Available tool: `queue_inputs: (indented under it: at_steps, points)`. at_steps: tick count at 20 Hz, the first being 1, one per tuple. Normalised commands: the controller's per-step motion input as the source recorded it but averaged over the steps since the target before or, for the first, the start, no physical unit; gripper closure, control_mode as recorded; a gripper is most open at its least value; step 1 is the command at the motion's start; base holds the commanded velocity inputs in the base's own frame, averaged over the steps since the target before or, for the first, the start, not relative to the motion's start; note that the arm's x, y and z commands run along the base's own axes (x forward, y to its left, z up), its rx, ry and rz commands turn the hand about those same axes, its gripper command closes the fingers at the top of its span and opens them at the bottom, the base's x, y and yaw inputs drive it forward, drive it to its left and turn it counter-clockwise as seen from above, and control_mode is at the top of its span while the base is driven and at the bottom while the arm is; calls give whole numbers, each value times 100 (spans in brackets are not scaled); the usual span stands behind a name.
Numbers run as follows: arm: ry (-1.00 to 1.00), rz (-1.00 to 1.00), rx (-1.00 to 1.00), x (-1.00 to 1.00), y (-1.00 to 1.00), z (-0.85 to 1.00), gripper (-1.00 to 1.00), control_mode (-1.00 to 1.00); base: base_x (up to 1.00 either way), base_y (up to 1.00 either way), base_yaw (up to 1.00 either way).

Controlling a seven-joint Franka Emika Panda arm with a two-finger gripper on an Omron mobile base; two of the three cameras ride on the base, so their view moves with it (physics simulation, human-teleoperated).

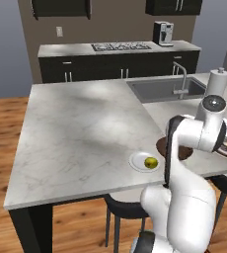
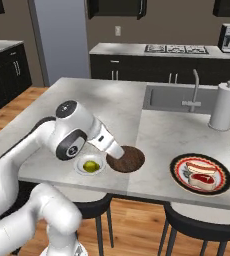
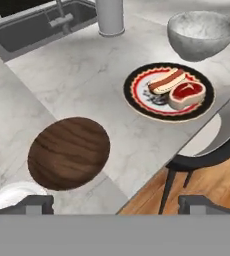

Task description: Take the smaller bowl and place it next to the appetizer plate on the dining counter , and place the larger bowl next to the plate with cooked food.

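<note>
You have the smaller bowl (image 3: 69,152) resting on the dining counter (image 1: 81,128) near its front edge, just beside the appetizer plate (image 2: 90,165), which carries one yellow-green round piece. In the right base view the dark wooden bowl sits immediately to the right of that white plate, and the arm's hand reaches down over the bowl's far left side, hiding part of it. Your gripper (image 3: 116,204) hangs above the counter edge with its two dark fingertips (image 3: 35,204) spread wide apart and nothing between them; the wooden bowl lies free on the marble ahead of the tips. Further along the counter you see the plate with cooked food (image 3: 169,91), dark-rimmed, with a sausage in a bun and a red slab of meat on it. The larger bowl (image 3: 202,34) stands upright just beyond that plate, near it, white with grey veining. A paper towel roll (image 2: 224,106) stands upright by the sink (image 1: 166,89), with the tap (image 2: 194,90) at the basin's edge. Black stools (image 2: 202,227) are tucked under the counter's front.
</note>
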Motion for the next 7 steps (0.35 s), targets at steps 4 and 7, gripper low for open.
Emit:
queue_inputs:
  at_steps: [4, 7]
  points:
    - [0, 15, -26, -61, 100, -2, -100, -100, 0, 0, 0]
    - [0, 9, -21, -36, 100, 0, -100, -100, 0, 0, 0]
